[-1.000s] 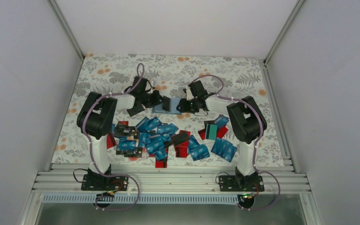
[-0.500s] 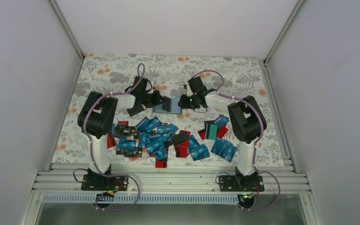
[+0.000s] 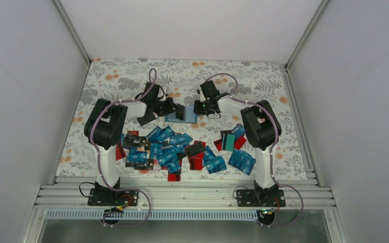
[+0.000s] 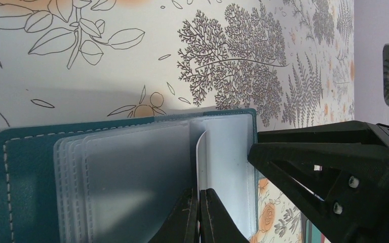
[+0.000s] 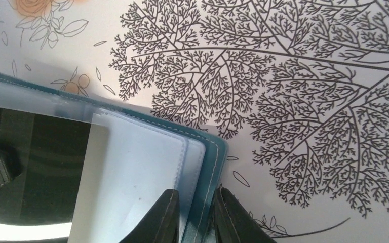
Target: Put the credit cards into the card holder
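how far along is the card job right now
Early. Done: card holder lies open, one black card at its sleeves, seating unclear. In hand: left gripper pinches the black card, right gripper is closing on the holder's edge. Left: the pile of credit cards on the cloth.

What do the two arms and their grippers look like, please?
The left arm and right arm both have white links between bulky black joint housings, on black bases bolted to a ribbed metal rail. A lilac cable loops along each. The left gripper and right gripper are matt black with slim tapered fingers; small screws show on the right one's body.
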You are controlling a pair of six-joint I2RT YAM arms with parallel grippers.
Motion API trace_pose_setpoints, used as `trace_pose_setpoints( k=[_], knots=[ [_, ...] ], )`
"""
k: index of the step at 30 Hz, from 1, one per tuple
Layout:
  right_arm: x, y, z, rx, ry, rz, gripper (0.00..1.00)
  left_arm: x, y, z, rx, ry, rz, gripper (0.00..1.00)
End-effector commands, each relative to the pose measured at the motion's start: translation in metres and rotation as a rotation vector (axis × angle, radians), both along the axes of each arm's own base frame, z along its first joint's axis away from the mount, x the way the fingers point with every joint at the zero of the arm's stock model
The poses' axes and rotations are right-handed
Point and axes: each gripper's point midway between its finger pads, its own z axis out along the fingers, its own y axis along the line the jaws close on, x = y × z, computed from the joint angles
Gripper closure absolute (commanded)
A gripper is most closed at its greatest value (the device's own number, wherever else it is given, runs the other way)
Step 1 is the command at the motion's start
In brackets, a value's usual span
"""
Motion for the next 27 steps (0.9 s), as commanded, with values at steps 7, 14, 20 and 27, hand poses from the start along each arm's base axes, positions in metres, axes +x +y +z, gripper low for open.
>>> trace_pose_setpoints(
  k=[7, 14, 20, 27],
  knots=[
    [-0.041, 0.029, -0.018, 0.015, 0.078, 0.127, 0.84, -0.014, 0.004, -0.009, 0.029, 0.019, -0.020, 0.98],
    [-0.051, 0.027, -0.020, -0.013, 0.090, 0.117, 0.84, -0.027, 0.009, -0.011, 0.028, 0.032, -0.002, 0.98],
    [-0.050, 0.024, -0.009, -0.020, 0.069, 0.114, 0.83, -0.029, 0.012, -0.015, 0.043, 0.037, 0.000, 0.98],
    [-0.060, 0.026, 0.013, 0.023, 0.039, 0.157, 0.80, -0.033, 0.011, -0.016, 0.043, 0.048, -0.013, 0.98]
  ],
)
